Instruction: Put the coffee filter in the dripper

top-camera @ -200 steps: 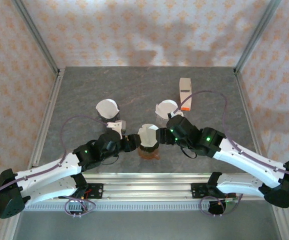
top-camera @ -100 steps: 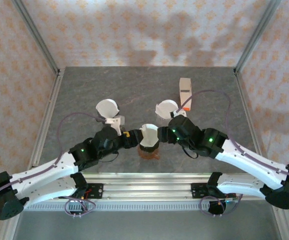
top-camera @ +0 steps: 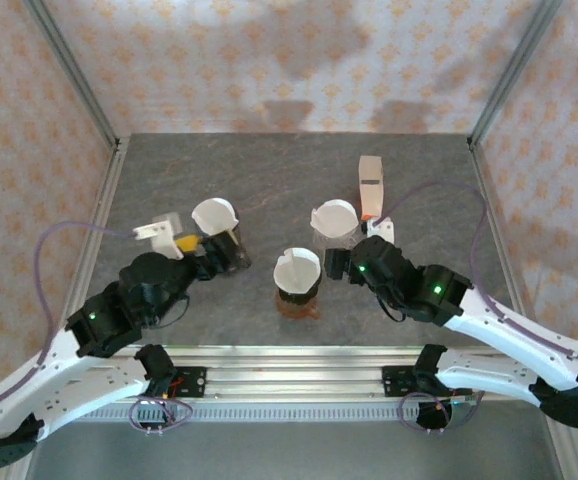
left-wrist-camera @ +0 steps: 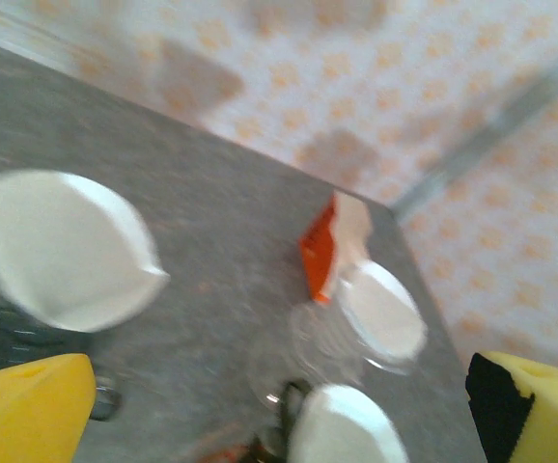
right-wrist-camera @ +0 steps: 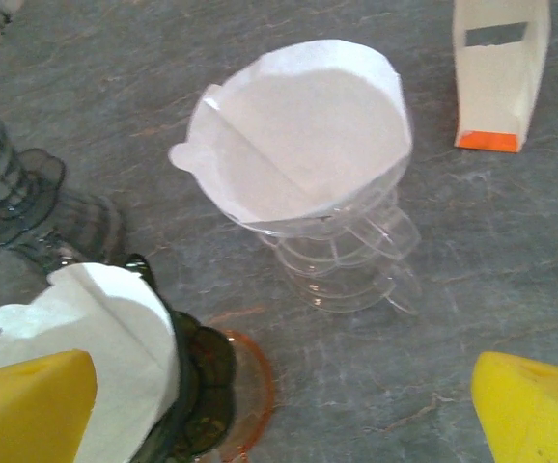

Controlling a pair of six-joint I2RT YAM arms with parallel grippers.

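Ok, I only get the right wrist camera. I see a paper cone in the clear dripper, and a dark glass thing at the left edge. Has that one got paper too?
Observer: Yes, the top camera shows a white filter sitting in it.
Operator: Where's the other arm?
Observer: The left gripper is right beside that dark one, fingers open, holding nothing.
Operator: How many drippers are there?
Observer: Three, and the top camera shows paper in every one.
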